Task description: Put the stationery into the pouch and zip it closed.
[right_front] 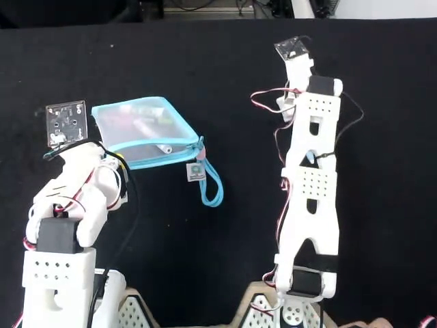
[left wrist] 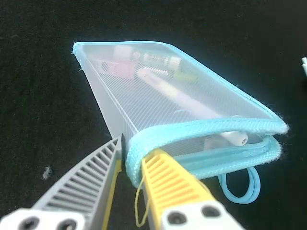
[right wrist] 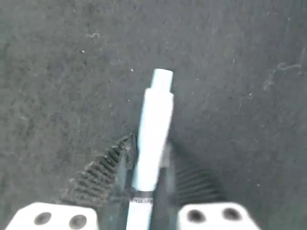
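A clear mesh pouch (right_front: 140,126) with light blue trim lies at the middle left of the black table, open along its near edge. It holds several stationery items (left wrist: 144,67), and a white pen's tip (left wrist: 237,139) pokes out of the opening. My left gripper (left wrist: 128,155) is shut on the blue trim at the pouch's left corner; in the high view the left gripper (right_front: 116,166) sits at that corner. My right gripper (right wrist: 147,151) is shut on a white pen (right wrist: 154,120), held just above the table. The right arm (right_front: 311,171) stretches toward the far side of the table.
The pouch's blue wrist loop (right_front: 213,188) and a small tag (right_front: 196,171) trail off its right corner. Bare black tabletop (right_front: 239,123) lies between the pouch and the right arm. Cables run along the right arm.
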Robot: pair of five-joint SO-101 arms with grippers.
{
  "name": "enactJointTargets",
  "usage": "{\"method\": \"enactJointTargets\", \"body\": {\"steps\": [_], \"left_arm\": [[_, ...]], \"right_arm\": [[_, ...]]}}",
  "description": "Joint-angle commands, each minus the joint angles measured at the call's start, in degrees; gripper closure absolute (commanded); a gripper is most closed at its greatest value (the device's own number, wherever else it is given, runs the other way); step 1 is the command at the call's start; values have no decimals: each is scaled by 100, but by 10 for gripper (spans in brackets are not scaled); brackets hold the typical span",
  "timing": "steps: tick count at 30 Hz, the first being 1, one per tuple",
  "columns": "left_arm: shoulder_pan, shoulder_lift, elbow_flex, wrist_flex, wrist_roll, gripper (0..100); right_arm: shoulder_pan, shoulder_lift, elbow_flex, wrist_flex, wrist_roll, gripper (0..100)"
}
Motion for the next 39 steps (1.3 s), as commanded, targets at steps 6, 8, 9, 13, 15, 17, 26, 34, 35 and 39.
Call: {"method": "enactJointTargets", "body": {"steps": [6,8,9,13,15,17,26,34,35,39], "left_arm": [[-31,-88,-84,9,26,970],[-31,-88,-84,9,26,970],[-31,-88,-84,9,26,970],[-31,-88,-84,9,26,970],[-31,-88,-84,9,26,970],[-31,-88,-84,9,26,970],[-31,-88,-84,9,26,970],[-31,-88,-84,9,26,970],[-31,-88,-84,9,26,970],[-31,-88,-84,9,26,970]], "right_arm": [[-237,-857,-286,1196,-721,988],[-316,-927,-286,1301,-835,988],[-325,-954,-286,1310,-923,988],[-396,-971,-268,1327,-1363,988],[-413,-980,-127,1336,-1556,988],[-466,-1121,207,1345,-1714,988],[-914,-2659,3046,1301,-1310,988],[-774,-3046,4356,879,-1169,988],[-730,-3046,4497,800,-1143,988],[-563,-3055,4927,545,-993,988]]}}
